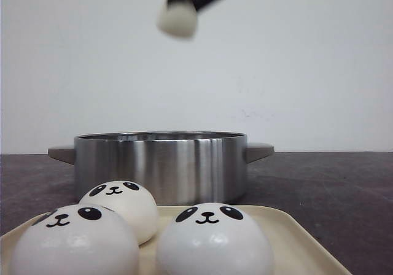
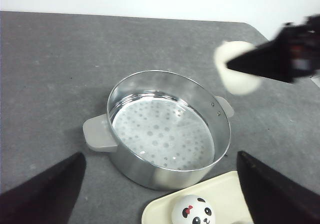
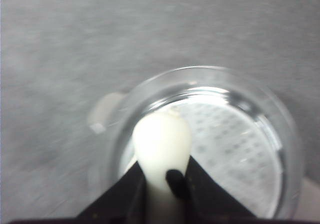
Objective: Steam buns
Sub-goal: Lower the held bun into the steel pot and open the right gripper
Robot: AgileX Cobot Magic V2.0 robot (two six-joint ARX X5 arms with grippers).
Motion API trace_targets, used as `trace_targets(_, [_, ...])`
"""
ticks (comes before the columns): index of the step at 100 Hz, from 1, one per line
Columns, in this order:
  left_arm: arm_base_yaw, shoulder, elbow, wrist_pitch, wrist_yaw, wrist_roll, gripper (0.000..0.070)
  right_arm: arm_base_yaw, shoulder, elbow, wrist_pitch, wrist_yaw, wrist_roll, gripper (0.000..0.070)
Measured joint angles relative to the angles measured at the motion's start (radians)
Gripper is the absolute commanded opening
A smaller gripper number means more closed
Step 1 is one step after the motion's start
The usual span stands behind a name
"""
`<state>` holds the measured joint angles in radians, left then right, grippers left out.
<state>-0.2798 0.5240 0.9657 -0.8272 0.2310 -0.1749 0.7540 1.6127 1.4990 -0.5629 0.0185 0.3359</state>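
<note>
One bun [image 1: 177, 18] hangs in the air at the top of the front view, a little left of centre, pinched in the right claw [image 1: 184, 5] and squeezed narrow between its dark fingers [image 3: 197, 184]. In the right wrist view the same bun shows as a pale, elongated lump with one black eye patch near the fingers, and it sits over the open pot [image 3: 235, 134]. The left wrist view shows it at the upper right of the frame, beyond the pot's far rim and clear of it.

Three more buns rest on a cream tray [image 1: 301, 238] at the bottom of the front view: one at lower left [image 1: 73, 241], one just behind it [image 1: 126, 204], and one at lower centre [image 1: 212, 238], each showing a black panda face. The two on the left appear to touch; the third stands just beside them.

Behind the tray stands the steel pot [image 1: 161, 164], round and shallow, with a grey handle on either side. Its floor is a perforated steamer plate [image 2: 162, 134], bare of buns.

The left claw [image 2: 160, 194] is spread wide, its two dark fingers [image 2: 45, 191] at the lower corners of its own view, holding nothing, above the near edge of the pot and the tray.

All of it rests on a dark grey bench [image 1: 331, 189], with a white wall [image 1: 307, 72] behind.
</note>
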Motion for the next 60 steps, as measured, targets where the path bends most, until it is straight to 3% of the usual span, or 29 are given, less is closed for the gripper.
trace_targets(23, [0.0,0.0,0.0,0.0,0.0,0.0,0.0592,-0.102,0.165,0.0,0.059,-0.03,-0.018,0.0])
trace_targets(60, [0.0,0.0,0.0,-0.008,0.0,0.0,0.0593,-0.114,0.357,0.0,0.122,-0.071,-0.019,0.0])
